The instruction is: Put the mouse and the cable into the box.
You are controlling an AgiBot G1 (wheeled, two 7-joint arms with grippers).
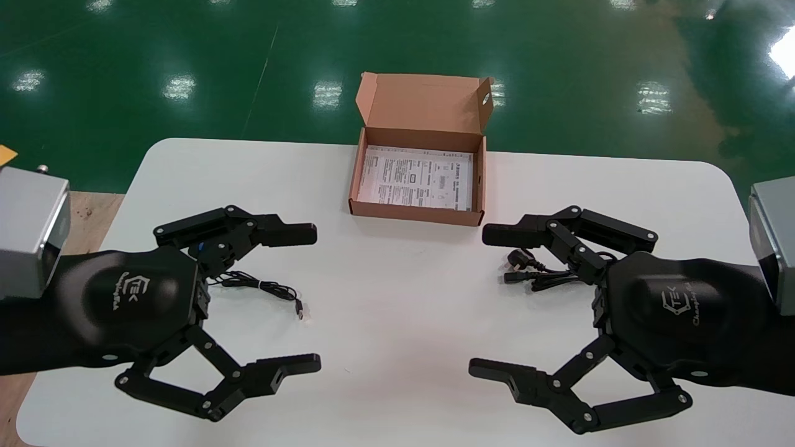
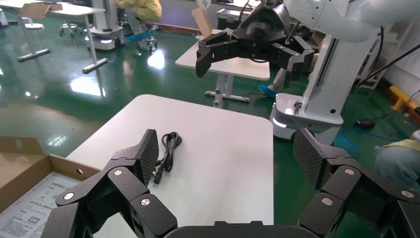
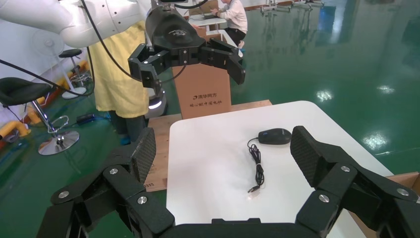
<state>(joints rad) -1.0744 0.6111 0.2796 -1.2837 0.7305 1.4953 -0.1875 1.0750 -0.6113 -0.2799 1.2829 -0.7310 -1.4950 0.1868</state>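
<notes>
The left gripper (image 1: 310, 299) and right gripper (image 1: 481, 301) hover with fingers spread wide. The black corded mouse (image 3: 274, 136) lies under the left's far finger, the bundled black cable (image 1: 528, 271) under the right's. The open brown cardboard box (image 1: 415, 215) stands beyond the fingertips.

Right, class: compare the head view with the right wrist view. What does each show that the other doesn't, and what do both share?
Head view only: the printed sheet inside the open box, and the bundled power cable by the right gripper. Right wrist view only: the black mouse itself, hidden behind the left gripper in the head view. Both: the mouse's cord with its USB plug, the white table, and both grippers open.
</notes>
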